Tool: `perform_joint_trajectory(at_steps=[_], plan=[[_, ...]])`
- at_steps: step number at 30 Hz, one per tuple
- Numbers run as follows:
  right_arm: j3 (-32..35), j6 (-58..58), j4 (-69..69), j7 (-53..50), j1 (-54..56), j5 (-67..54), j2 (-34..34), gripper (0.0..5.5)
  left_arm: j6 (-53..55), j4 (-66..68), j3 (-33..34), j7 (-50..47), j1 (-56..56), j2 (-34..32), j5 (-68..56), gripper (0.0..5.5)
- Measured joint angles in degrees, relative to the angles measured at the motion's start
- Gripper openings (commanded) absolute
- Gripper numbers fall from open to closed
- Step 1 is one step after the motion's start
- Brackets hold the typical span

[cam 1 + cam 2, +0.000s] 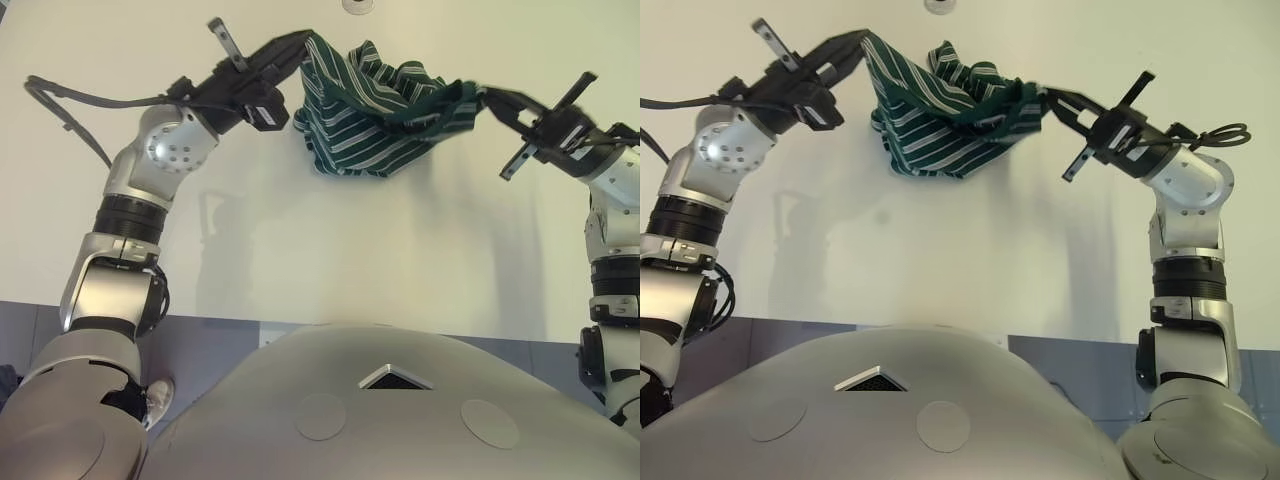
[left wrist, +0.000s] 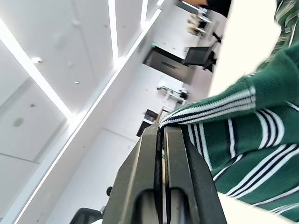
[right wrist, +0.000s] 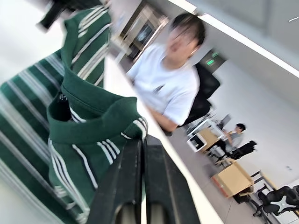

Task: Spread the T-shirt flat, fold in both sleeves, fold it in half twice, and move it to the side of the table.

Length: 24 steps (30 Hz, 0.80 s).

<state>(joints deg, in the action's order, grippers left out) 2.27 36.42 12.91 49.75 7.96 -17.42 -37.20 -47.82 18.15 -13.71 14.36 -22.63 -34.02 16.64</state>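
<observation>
The left arm [image 1: 150, 160] and right arm [image 1: 1185, 185] are reaching far out over the white table [image 1: 350, 260], the left jaws and right jaws each squeezing shut on the green striped T-shirt [image 1: 365, 115]. The T-shirt is sagging in a bunch between them, with wide table stretching nearer.

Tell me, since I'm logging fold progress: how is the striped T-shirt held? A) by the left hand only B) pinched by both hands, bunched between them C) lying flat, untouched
B: the left hand and the right hand each clamp an edge of the T-shirt, bunched between them.
</observation>
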Motion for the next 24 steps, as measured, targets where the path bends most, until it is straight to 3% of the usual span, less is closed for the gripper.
perform_joint_trajectory(at_steps=[10,17,24], plan=[[6.1,-9.4,-18.0,1.1,-2.0,-16.0,0.2,0.0,1.0,-14.5,10.8,7.6,9.9,-8.1,-18.0,0.01],[11.1,-14.7,-28.3,5.3,-4.7,-25.2,-0.5,0.0,2.5,-29.1,19.1,16.7,16.9,-13.1,-44.0,0.01],[11.5,-18.1,-33.4,10.9,-7.6,-26.5,-0.6,0.0,3.2,-33.5,19.1,25.5,19.9,-13.0,-44.9,0.01]])
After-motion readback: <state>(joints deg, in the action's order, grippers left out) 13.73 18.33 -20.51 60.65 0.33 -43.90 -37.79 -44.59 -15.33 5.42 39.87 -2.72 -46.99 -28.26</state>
